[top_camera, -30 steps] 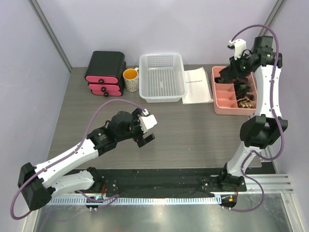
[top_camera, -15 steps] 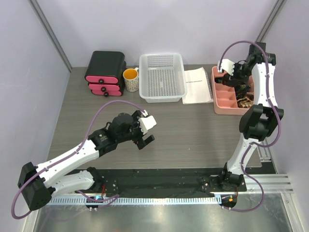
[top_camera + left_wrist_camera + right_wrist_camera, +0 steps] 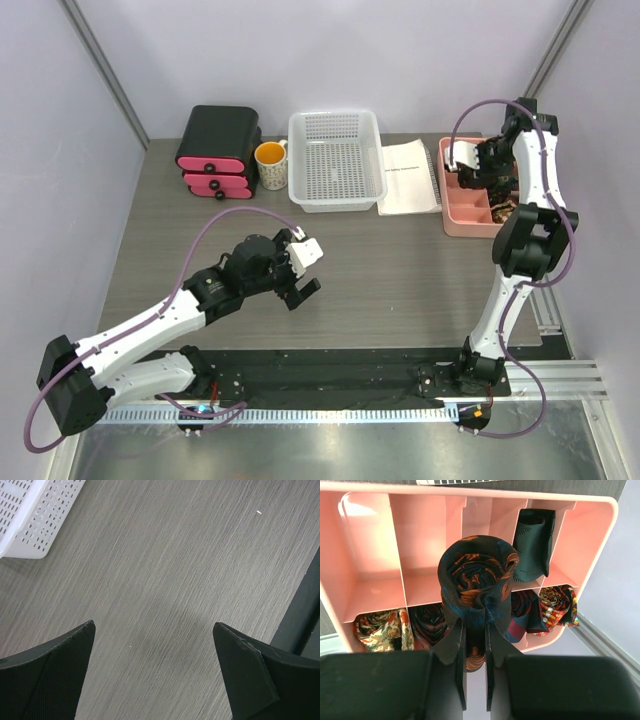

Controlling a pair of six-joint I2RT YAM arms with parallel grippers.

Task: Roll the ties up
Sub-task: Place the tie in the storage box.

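A coiled tie (image 3: 476, 580), dark navy with orange blotches, is pinched at its lower edge by my right gripper (image 3: 475, 630), which is shut on it. The coil hangs over the middle compartments of the pink divided tray (image 3: 600, 530). Several other rolled ties lie in the tray's cells, among them a dark green one (image 3: 534, 540) and a checked one (image 3: 557, 602). From above, the right gripper (image 3: 470, 172) sits over the pink tray (image 3: 462, 215) at the back right. My left gripper (image 3: 300, 285) hovers open over bare table (image 3: 154, 625), nothing between its fingers.
A white perforated basket (image 3: 335, 160) stands at the back centre, its corner also in the left wrist view (image 3: 25, 520). Beside it lie a white booklet (image 3: 408, 178), a speckled white mug (image 3: 270, 160) and a black and pink drawer box (image 3: 218, 150). A black rail (image 3: 330, 375) runs along the near edge.
The right arm has moved down, lowering the coiled tie over the pink tray. The left arm has barely moved.
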